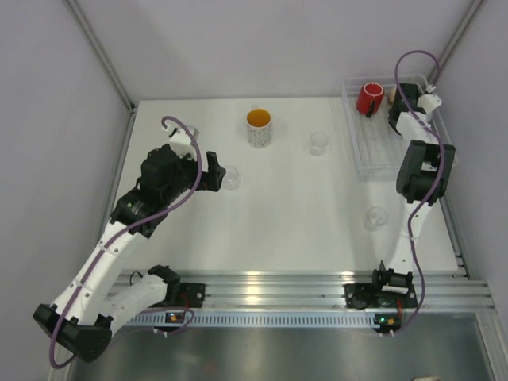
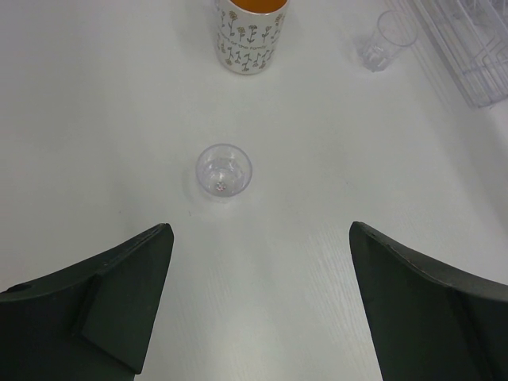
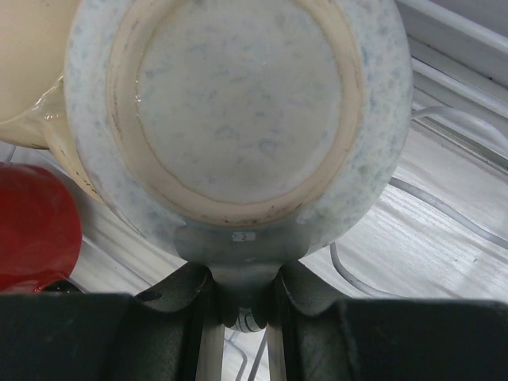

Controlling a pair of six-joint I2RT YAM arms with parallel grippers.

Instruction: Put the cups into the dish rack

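The right end effector is clenched on the handle of the white mug. The base of this mug faces the wrist camera. The mug is inside the dish rack, but I cannot tell if it already rests on the wires. The beige mug is close against one side of it, and the red cup stands just beside. The rack is at the far right corner of the surface, along its right edge.

The left end effector is released, its fingers wide apart. The near tumbler stands upright ahead of the gap and is not touched. Bare surface lies on both its sides. Farther on stand the orange-lined mug and the far tumbler, well apart from each other. The far tumbler is near the rack's edge. The third tumbler stands alone beside the right arm.
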